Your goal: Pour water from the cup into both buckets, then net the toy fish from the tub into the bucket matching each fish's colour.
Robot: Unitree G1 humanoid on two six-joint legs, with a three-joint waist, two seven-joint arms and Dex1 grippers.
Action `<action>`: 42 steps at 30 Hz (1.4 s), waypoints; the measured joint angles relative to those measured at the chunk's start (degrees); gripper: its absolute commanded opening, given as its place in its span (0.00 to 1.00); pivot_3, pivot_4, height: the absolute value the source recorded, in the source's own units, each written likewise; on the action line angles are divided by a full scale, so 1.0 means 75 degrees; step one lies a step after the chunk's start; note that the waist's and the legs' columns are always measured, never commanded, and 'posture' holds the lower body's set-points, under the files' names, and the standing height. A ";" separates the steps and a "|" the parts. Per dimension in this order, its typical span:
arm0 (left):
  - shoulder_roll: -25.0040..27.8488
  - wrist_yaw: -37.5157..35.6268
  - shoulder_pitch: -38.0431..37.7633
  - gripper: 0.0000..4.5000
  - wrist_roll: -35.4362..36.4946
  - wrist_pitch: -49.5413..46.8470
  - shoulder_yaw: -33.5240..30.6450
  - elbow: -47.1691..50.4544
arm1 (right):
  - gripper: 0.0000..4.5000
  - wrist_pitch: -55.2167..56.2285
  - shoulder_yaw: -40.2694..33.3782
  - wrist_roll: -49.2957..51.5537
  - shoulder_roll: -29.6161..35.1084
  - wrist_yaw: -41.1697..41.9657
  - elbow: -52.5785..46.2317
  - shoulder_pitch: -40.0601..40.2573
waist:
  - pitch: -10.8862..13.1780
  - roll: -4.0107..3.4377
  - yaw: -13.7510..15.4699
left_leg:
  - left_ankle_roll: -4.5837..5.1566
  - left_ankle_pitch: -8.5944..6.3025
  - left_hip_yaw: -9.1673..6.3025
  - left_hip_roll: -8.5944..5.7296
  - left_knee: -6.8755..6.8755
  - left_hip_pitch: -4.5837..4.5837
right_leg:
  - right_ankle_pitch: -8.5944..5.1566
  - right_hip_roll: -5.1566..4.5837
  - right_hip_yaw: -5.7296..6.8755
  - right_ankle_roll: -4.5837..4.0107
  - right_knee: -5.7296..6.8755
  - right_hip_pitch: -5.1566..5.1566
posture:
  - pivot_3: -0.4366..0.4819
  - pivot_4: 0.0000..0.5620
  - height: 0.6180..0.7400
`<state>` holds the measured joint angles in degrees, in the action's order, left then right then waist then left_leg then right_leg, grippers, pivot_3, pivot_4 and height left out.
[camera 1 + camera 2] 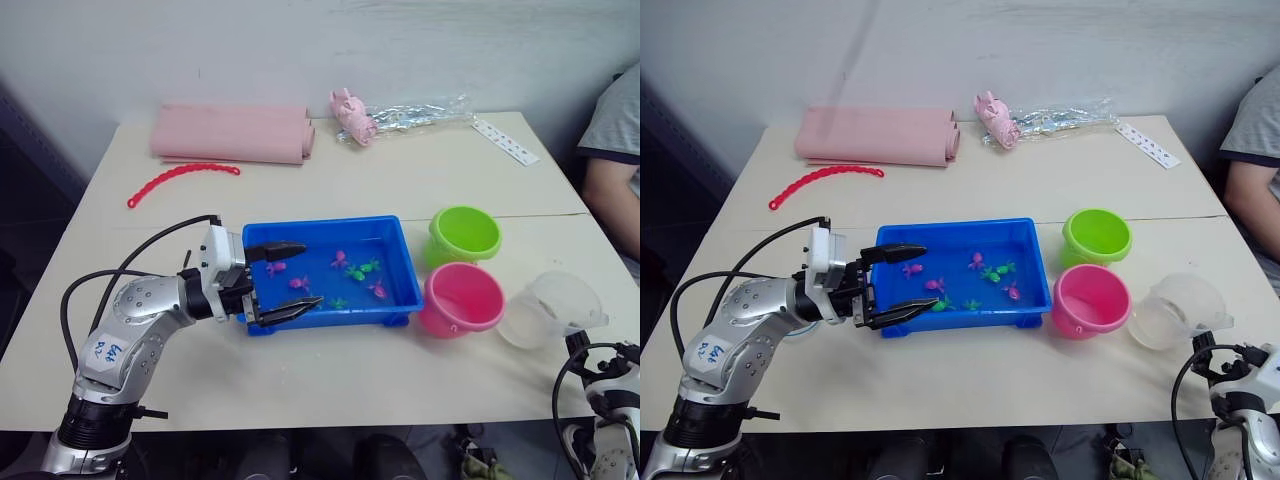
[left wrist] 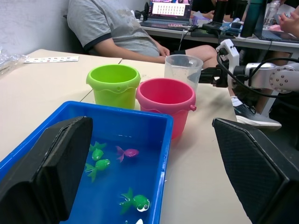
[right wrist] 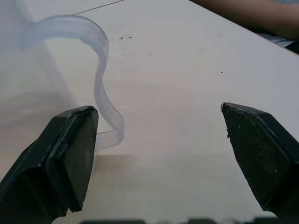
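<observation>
Cup point(image 1: 553, 309): a clear, frosted measuring cup standing upright on the table point(image 1: 300, 385), just beside the pink bucket point(image 1: 460, 299) on the robot's right. Its curved handle point(image 3: 103, 79) appears in the right wrist view, close to one finger of the right gripper point(image 3: 159, 154). That gripper is spread wide and holds nothing; the handle lies toward one side of the gap rather than centred.

Green bucket point(image 1: 464, 235): stands just behind the pink one, both beside the right end of the blue tub point(image 1: 330, 273). Whether either bucket holds water cannot be told.

Tub: holds shallow water and several small toy fish point(image 1: 338, 260), pink and green, scattered toward its middle and right.

Left gripper point(image 1: 290, 276): fingers parted and empty, reaching over the left end of the tub, one finger above the water and one above the near rim.

Periphery: a folded pink cloth point(image 1: 232, 133), a red beaded strip point(image 1: 182, 181), a pink toy in a clear wrapper point(image 1: 395, 118), and a seated person point(image 1: 612, 160) at the table's right edge.

Risks, as judged from this arrangement. With the handle off-centre, closing the fingers could catch it at an edge, so the cup twists, tips or slides into the pink bucket. A light plastic cup may also be pushed away instead of gripped. The left gripper sits well above the tub but could nudge it if lowered, slopping water.
</observation>
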<state>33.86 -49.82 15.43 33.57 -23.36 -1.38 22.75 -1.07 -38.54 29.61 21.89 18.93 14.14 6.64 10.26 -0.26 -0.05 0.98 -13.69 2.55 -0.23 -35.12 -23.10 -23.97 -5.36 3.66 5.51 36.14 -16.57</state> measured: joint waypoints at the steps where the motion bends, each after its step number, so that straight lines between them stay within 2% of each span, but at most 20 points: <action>1: 0.0000 0.0004 0.0000 1.00 0.0002 -0.0062 0.0002 0.0001 | 0.99 0.0008 0.0000 0.0003 0.0169 0.0149 0.0278 -0.0175 | 0.0000 0.0001 -0.0004 | 0.0001 0.0001 0.0001 0.0000 -0.0001 0.0000 | 0.0000 0.0001 -0.0001 0.0000 -0.0001 0.0000 | 0.48 0.27 1.00; 14: 0.0008 -0.0068 0.0000 1.00 0.0014 -0.0236 0.0001 -0.0002 | 0.99 0.0454 0.0002 -0.0025 0.1048 0.1305 0.2215 -0.1215 | 0.0002 0.0003 -0.0005 | 0.0004 0.0002 0.0005 0.0001 -0.0005 0.0000 | 0.0001 0.0003 0.0000 0.0002 -0.0004 0.0002 | 0.48 0.27 1.00; 15: 0.0008 -0.0068 0.0000 1.00 0.0014 -0.0238 0.0000 -0.0002 | 0.91 0.0481 0.0003 -0.0026 0.1096 0.1396 0.2353 -0.1293 | 0.0003 0.0003 -0.0006 | 0.0004 0.0002 0.0006 0.0001 -0.0005 0.0000 | 0.0001 0.0003 0.0000 0.0002 -0.0005 0.0002 | 0.48 0.27 1.00; 16: 0.0009 -0.0068 0.0000 1.00 0.0014 -0.0241 0.0000 -0.0002 | 0.88 0.0493 0.0006 -0.0028 0.1125 0.1481 0.2416 -0.1333 | 0.0002 0.0003 -0.0006 | 0.0005 0.0003 0.0007 0.0001 -0.0005 -0.0001 | 0.0001 0.0003 0.0000 0.0003 -0.0005 0.0002 | 0.48 0.27 1.00; 19: 0.0009 -0.0055 0.0000 1.00 0.0014 -0.0243 -0.0004 -0.0002 | 0.65 0.0622 0.0019 -0.0032 0.1155 0.1703 0.2570 -0.1405 | 0.0003 0.0003 -0.0003 | 0.0006 0.0002 0.0007 0.0001 -0.0005 -0.0001 | 0.0002 0.0003 0.0000 0.0003 -0.0005 0.0002 | 0.48 0.27 1.00; 21: 0.0009 -0.0031 0.0000 1.00 0.0013 -0.0243 -0.0022 -0.0002 | 0.45 0.0685 0.0019 -0.0025 0.1154 0.1849 0.2618 -0.1446 | 0.0003 0.0004 0.0002 | 0.0006 0.0002 0.0007 0.0001 -0.0006 -0.0002 | 0.0002 0.0002 0.0000 0.0004 -0.0007 0.0003 | 0.48 0.27 1.00; 24: 0.0008 0.0012 -0.0029 1.00 0.0012 -0.0240 -0.0051 -0.0001 | 0.09 0.0807 0.0013 0.0030 0.1154 0.2008 0.2604 -0.1449 | 0.0003 0.0004 0.0000 | 0.0007 0.0002 0.0006 0.0001 -0.0006 -0.0002 | 0.0003 0.0002 0.0000 0.0005 -0.0010 0.0004 | 0.48 0.27 1.00; 25: 0.0008 0.0027 -0.0070 1.00 0.0012 -0.0236 -0.0053 -0.0001 | 0.01 0.0819 0.0006 0.0058 0.1154 0.2045 0.2597 -0.1445 | 0.0003 0.0005 -0.0002 | 0.0007 0.0002 0.0006 0.0001 -0.0006 -0.0002 | 0.0003 0.0002 0.0000 0.0006 -0.0011 0.0004 | 0.48 0.27 1.00; 35: -0.0001 0.0046 -0.0159 1.00 0.0014 -0.0235 -0.0053 -0.0001 | 0.01 0.0800 -0.0008 0.0113 0.1171 0.2123 0.2264 -0.1115 | 0.0007 0.0002 0.0006 | 0.0007 0.0002 0.0006 0.0002 -0.0005 -0.0004 | 0.0003 0.0002 0.0000 0.0006 -0.0014 0.0004 | 0.48 0.27 1.00; 38: 0.0000 -0.0033 -0.0144 1.00 0.0048 -0.0267 -0.0049 -0.0027 | 0.01 0.0800 -0.0015 0.0101 0.1179 0.2027 0.1474 -0.0743 | 0.0010 -0.0004 0.0002 | 0.0007 0.0001 0.0007 0.0002 -0.0004 -0.0006 | 0.0003 0.0002 0.0000 0.0006 -0.0016 0.0003 | 0.48 0.27 1.00; 42: 0.0003 -0.0310 0.0027 1.00 0.0128 -0.0348 -0.0001 -0.0239 | 0.01 0.0210 -0.0060 0.0141 0.1671 0.1849 -0.0521 -0.0070 | 0.0026 -0.0030 0.0009 | 0.0007 0.0001 0.0007 0.0001 -0.0005 -0.0006 | 0.0004 0.0002 0.0000 0.0007 -0.0015 0.0003 | 0.48 0.27 1.00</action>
<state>33.88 -52.15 15.63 34.53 -25.97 -1.39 20.96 0.51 -38.99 30.66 34.42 32.80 10.24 6.12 10.46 -0.49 0.02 1.03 -13.68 2.61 -0.22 -35.16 -23.15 -23.94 -5.35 3.66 5.56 36.02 -16.55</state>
